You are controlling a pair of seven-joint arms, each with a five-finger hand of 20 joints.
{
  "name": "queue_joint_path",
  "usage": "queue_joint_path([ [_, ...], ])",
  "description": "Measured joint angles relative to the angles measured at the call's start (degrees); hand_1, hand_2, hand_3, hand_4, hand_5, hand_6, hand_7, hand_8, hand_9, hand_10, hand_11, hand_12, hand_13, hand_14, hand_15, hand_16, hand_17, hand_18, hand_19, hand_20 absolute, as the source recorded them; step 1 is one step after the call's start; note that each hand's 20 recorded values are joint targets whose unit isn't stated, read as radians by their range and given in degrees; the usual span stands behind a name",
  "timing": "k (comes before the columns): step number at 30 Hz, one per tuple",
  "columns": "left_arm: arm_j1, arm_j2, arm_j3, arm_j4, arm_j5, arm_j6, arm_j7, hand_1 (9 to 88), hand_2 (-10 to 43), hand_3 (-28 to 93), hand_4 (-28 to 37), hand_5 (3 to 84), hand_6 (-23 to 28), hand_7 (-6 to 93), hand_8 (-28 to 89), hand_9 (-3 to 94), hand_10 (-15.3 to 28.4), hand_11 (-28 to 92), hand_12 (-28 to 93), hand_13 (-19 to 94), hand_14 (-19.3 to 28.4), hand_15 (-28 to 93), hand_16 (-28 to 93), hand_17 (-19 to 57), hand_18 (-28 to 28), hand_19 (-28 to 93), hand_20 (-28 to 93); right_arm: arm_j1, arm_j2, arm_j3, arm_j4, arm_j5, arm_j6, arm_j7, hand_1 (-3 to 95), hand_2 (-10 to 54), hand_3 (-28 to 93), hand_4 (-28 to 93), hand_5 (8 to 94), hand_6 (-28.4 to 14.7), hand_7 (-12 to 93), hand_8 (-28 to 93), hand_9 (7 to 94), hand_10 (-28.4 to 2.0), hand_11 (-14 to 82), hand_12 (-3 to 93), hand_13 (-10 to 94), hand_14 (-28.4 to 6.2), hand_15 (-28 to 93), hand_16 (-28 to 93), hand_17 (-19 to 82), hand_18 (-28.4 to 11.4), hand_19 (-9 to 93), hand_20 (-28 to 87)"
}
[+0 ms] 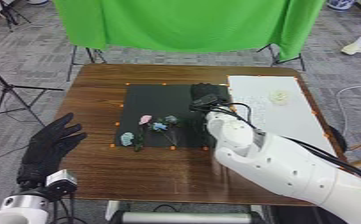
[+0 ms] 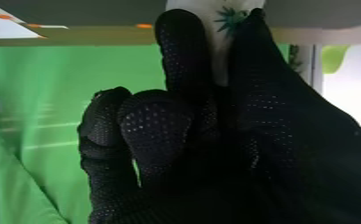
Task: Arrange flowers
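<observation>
in the head view, flowers [image 1: 160, 126] lie on the black mat [image 1: 154, 102]; the left hand [image 1: 48, 145], open, is at the table's [image 1: 123, 172] left edge, the right hand [image 1: 207, 95] over the mat. in the right wrist view, finger and thumb pinch a pale thing [image 2: 214, 47].

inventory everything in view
wooden table: 1, brown, centre
rectangular mat: 1, black, tabletop
rectangular sheet: 1, white, right of mat
round flower: 1, cream, on sheet
small flowers: 4, pink and bluish, on mat
square markers: several, orange, mat and sheet edges
fabric backdrop: 1, green, behind table
metal stands: several, black, floor
slim piece: 1, whitish, right robot hand
robot arms: 2, white, near side
left robot hand: 1, black, table's left edge
right robot hand: 1, black, over mat
</observation>
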Motion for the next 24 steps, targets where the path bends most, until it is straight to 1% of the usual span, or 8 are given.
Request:
queue_joint_path([
  [8, -0.35, 0.0, 0.01, 0.14, 0.0, -0.06, 0.0, 24.0, 4.8, 81, -21.3, 36.8, 10.2, 14.6, -10, 36.0, 20.5, 30, 10, 28, 27.6, 57, -11, -11.3, 23.5, 57, 3, -1.85, -0.13, 1.03, 0.04, -0.21, -1.74, -0.19, 49.0, -9.5, 82, -28, 83.6, 1.1, 18, 1, 87.1, -9.9, 20.6, 27.5, 75, -6.3, 78, 14, 34, -21.5, 93, 28],
  [11, -0.68, 0.0, 0.11, 0.39, -0.01, -0.05, -0.04, 24.0, 4.8, 81, -21.3, 36.8, 10.1, 14.7, -10, 36.0, 20.5, 30, 10, 28, 27.6, 57, -11, -11.2, 23.5, 57, 3, -2.11, -0.6, 0.99, 0.19, -0.14, -1.74, -0.3, 46.9, -9.5, 83, -28, 79.3, 0.4, 20, -1, 83.6, -10.4, 20.8, 28.3, 73, -6.4, 79, 13, 32, -21.3, 93, 28],
  [14, -0.96, 0.0, 0.22, 0.55, -0.01, -0.05, -0.15, 24.0, 4.8, 81, -21.3, 36.8, 10.1, 14.6, -10, 35.9, 20.5, 30, 10, 28, 27.6, 57, -11, -11.2, 23.4, 57, 3, -2.07, -1.19, 0.87, 0.25, -0.26, -2.52, -0.79, 42.7, -9.5, 86, -28, 73.0, -0.4, 22, -3, 77.4, -11.8, 26.2, 24.8, 70, -7.3, 80, 12, 30, -21.3, 93, 28],
  [16, -1.04, 0.02, 0.25, 0.56, -0.01, -0.05, -0.19, 23.9, 4.8, 81, -21.3, 36.8, 10.1, 14.7, -10, 36.0, 20.5, 30, 10, 28, 27.7, 57, -11, -11.2, 23.5, 57, 3, -2.52, -1.64, 2.22, -0.14, -0.29, -4.88, -1.29, 40.2, -9.5, 88, -28, 69.6, -0.8, 22, -7, 71.5, -13.0, 31.5, 20.6, 68, -7.9, 81, 11, 30, -21.4, 93, 27],
  [17, -1.04, 0.02, 0.25, 0.55, -0.01, -0.05, -0.19, 23.9, 4.8, 81, -21.3, 36.8, 10.1, 14.7, -10, 35.9, 20.5, 30, 10, 28, 27.6, 57, -12, -11.2, 23.5, 57, 3, -3.33, -1.96, 4.07, -0.64, -0.29, -6.88, -1.61, 39.3, -9.5, 89, -28, 68.8, -0.9, 22, -8, 69.8, -13.7, 33.4, 19.0, 67, -8.1, 81, 11, 29, -21.5, 93, 27],
  [18, -1.01, 0.02, 0.23, 0.55, -0.01, -0.04, -0.19, 23.9, 4.8, 81, -21.3, 36.8, 10.1, 14.7, -10, 35.9, 20.6, 30, 10, 28, 27.7, 57, -12, -11.3, 23.5, 57, 3, -4.48, -2.32, 6.5, -1.33, -0.29, -9.26, -1.96, 38.1, -9.5, 90, -28, 67.2, -0.9, 22, -13, 67.6, -14.7, 35.0, 17.0, 66, -8.6, 81, 11, 29, -21.7, 93, 27],
  [21, -0.66, 0.01, 0.13, 0.49, -0.01, 0.03, -0.11, 23.9, 4.8, 81, -21.3, 36.7, 10.1, 14.7, -10, 35.9, 20.7, 30, 10, 28, 27.7, 57, -11, -11.3, 23.5, 57, 3, -8.63, -3.17, 14.15, -4.65, 0.27, -16.82, -2.75, 36.9, -9.5, 91, -28, 63.9, -1.8, 22, -15, 64.0, -15.9, 36.1, 15.9, 64, -9.3, 82, 10, 27, -22.0, 93, 27],
  [24, 0.01, -0.04, -0.23, 0.36, -0.03, 0.06, -0.07, 23.9, 4.8, 81, -21.3, 36.8, 10.1, 14.7, -10, 36.0, 20.6, 30, 10, 28, 27.6, 57, -11, -11.3, 23.5, 57, 3, -11.47, -3.14, 17.73, -7.97, 0.82, -21.14, -3.16, 36.3, -9.5, 92, -28, 61.5, -2.6, 22, -15, 61.3, -16.4, 36.4, 15.7, 62, -9.9, 82, 10, 27, -22.2, 93, 27],
])
